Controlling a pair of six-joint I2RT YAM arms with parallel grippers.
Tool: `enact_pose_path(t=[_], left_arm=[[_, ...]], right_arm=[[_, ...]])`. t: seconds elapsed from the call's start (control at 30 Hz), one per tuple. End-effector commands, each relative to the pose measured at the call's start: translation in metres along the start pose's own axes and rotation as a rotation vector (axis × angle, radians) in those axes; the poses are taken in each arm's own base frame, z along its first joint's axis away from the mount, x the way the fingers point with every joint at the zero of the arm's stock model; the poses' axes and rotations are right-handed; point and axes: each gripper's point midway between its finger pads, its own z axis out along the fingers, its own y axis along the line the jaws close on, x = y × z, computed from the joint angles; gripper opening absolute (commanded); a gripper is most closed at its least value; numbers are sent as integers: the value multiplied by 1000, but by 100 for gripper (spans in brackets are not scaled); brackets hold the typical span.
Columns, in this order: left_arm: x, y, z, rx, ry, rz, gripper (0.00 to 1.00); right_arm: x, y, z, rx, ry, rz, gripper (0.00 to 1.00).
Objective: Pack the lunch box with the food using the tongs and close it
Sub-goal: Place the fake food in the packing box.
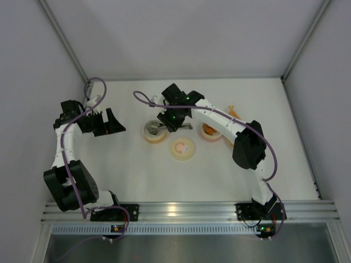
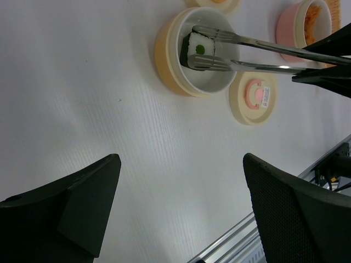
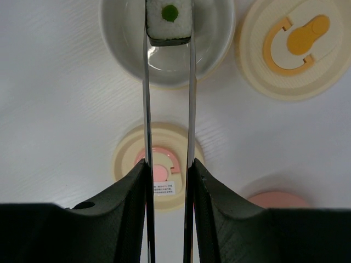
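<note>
1. Right gripper [image 3: 167,178]: jaws clamped on the tongs [image 2: 263,67]; left gripper [image 2: 181,164]: jaws wide, holding nothing.
2. Rice roll [image 3: 169,21] pinched inside the orange-rimmed bowl [image 2: 164,55].
3. Orange-brown food [image 2: 318,16] in the pink lunch box [image 2: 286,27].
4. Pink-marked lid [image 2: 253,98] and orange-marked lid [image 3: 293,49] off, on the table [image 2: 82,109]; packing underway, closing left.

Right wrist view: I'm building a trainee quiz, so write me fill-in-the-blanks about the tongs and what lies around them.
The right gripper squeezes the tongs, which pinch a rice roll with a ___ centre. The roll is above the open container; the lid nearest the right gripper bears a ___ mark. The left gripper holds nothing; it is ___.
Missing words: green, pink, open.
</note>
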Motion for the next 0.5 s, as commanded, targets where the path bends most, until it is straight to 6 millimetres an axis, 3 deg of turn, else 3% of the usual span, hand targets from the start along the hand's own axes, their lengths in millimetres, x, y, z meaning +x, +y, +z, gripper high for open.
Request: enact_pose_path(t=[0.0,0.2,0.47], left_arm=[[-6,2,0,10,-24,40,98],[-6,1,0,14,-22,40,98],[-6,-1,-2,15,-25,44,98]], right_arm=[[-19,9,5,-3,-62,-49,28],[-17,10,2,-5,-56,-57,38],[-26,10,-22,14,-92,-61,47]])
